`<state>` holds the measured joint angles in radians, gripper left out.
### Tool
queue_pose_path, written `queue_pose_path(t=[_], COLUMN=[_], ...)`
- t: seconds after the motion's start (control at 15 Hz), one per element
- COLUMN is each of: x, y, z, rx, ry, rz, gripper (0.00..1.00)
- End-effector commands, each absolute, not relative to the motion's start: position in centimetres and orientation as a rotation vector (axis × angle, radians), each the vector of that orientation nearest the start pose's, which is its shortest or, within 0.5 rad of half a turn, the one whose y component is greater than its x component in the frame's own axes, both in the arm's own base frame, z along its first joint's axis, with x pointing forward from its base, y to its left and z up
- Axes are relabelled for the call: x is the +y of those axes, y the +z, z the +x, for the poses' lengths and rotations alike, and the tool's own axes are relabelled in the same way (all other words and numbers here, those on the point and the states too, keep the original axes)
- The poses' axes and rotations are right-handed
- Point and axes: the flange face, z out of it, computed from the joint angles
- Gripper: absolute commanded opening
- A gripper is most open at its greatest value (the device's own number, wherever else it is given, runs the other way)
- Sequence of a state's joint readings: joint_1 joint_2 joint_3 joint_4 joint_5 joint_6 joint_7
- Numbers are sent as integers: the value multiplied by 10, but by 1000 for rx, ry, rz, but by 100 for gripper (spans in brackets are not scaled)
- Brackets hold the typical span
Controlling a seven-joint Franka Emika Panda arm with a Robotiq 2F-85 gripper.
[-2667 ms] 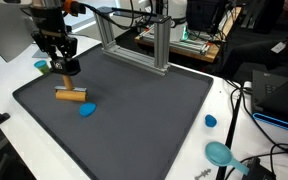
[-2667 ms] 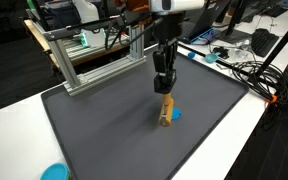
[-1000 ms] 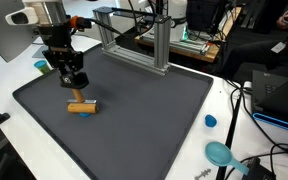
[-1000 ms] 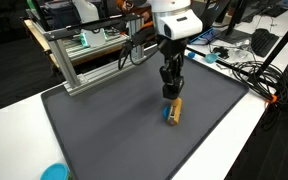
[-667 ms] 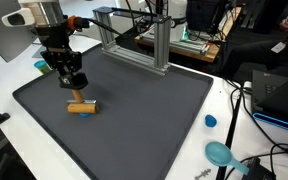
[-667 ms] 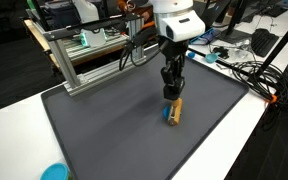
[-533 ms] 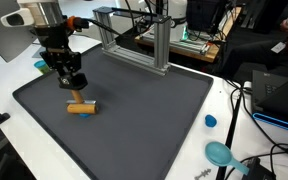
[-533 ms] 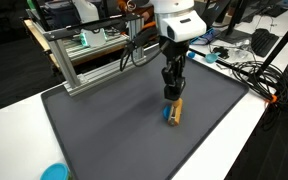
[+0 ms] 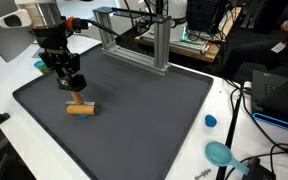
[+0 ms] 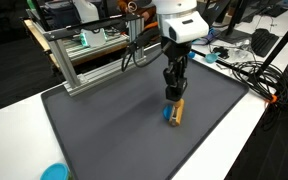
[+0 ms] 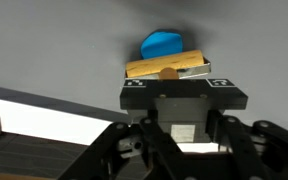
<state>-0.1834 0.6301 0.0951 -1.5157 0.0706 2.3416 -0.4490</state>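
Jaws of the gripper (image 9: pixel 74 90) sit clamped on the thin round peg (image 9: pixel 77 98) that stands up from a pale, smooth wooden roller (image 9: pixel 80 109). That oblong roller lies low on the dark matte mat (image 9: pixel 144 110), near one edge, with a glossy blue rounded disc (image 11: pixel 162 44) right against it

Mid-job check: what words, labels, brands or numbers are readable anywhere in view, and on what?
No text can be read.
hand: small white marks on its black body in the wrist view, too small to read.
wooden roller, blue piece, grey mat: no lettering shows.
clutter behind the mat: too blurred to read.
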Motion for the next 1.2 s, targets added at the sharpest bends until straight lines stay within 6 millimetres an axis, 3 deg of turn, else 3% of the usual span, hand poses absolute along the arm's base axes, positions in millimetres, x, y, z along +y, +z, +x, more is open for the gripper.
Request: queue_pose_path(t=[0.0, 0.47, 0.6, 0.87, 1.07, 1.13], x=[-68, -67, -73, -92, -98, -97], y=[286, 288, 301, 361, 424, 379], z=[736, 740, 738, 719, 707, 728], rx=[-380, -288, -247, -293, -363, -322], ry=[-324, -339, -377, -540, -543, -553], rz=[-3037, -3046, -3042, -3059, -3065, -3068], gripper=[22, 22, 22, 22, 22, 47])
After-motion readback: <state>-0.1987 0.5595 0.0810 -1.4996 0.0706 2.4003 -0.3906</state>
